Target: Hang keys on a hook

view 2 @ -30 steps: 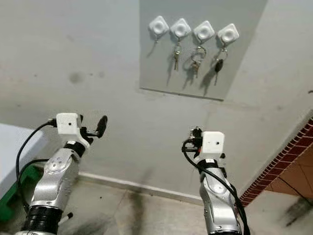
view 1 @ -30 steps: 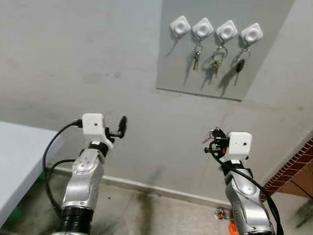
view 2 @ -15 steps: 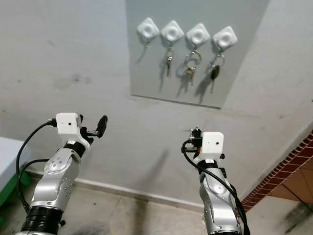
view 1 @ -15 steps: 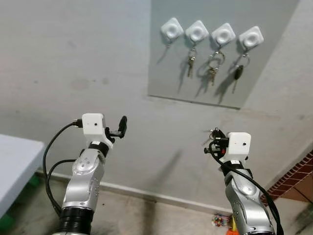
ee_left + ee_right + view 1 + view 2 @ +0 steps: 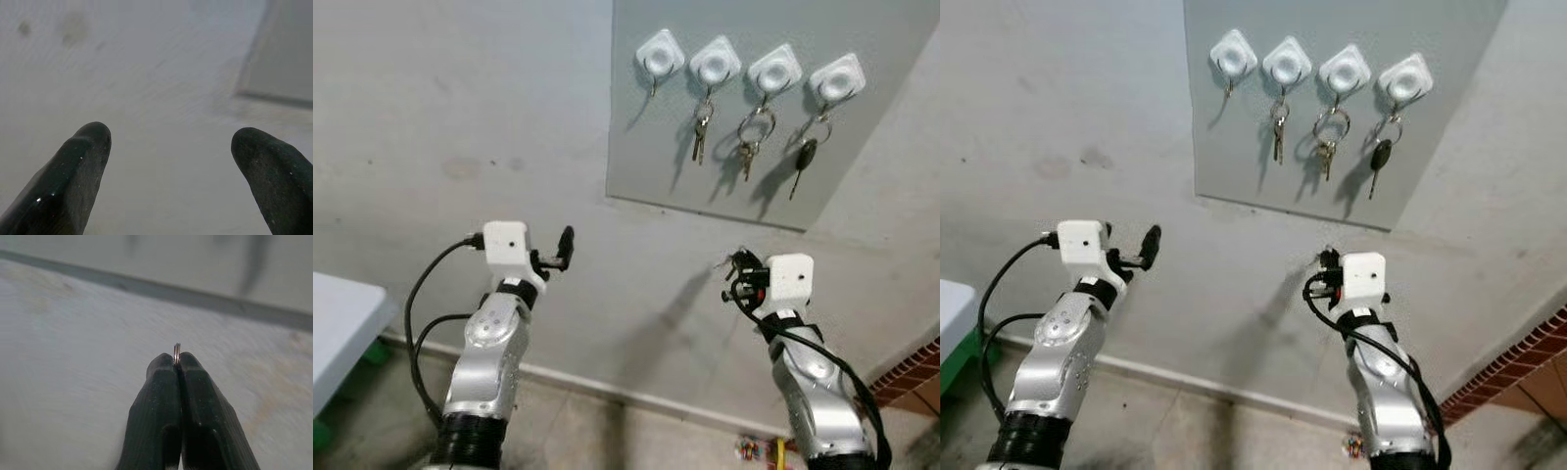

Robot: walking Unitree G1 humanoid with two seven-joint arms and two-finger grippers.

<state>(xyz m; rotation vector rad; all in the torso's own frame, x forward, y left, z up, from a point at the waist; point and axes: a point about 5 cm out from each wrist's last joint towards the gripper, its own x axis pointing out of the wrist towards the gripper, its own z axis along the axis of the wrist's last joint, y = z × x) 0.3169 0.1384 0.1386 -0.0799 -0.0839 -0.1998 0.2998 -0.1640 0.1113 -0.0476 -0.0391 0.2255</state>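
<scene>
Grey wall panel (image 5: 773, 127) with four hooks now looms closer; leftmost hook (image 5: 658, 54) is bare. Right gripper (image 5: 177, 364) pinches the key ring (image 5: 176, 353) well below; left gripper (image 5: 168, 147) spread

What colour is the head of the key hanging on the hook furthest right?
Black, on the key under the rightmost hook; clearest in the left eye view.

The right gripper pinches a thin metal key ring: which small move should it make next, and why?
Probably raise the right gripper up and leftward toward the leftmost white square hook, the one without keys. Its fingers are shut on the thin metal key ring, well below the grey wall panel. The other three hooks already carry keys.
</scene>
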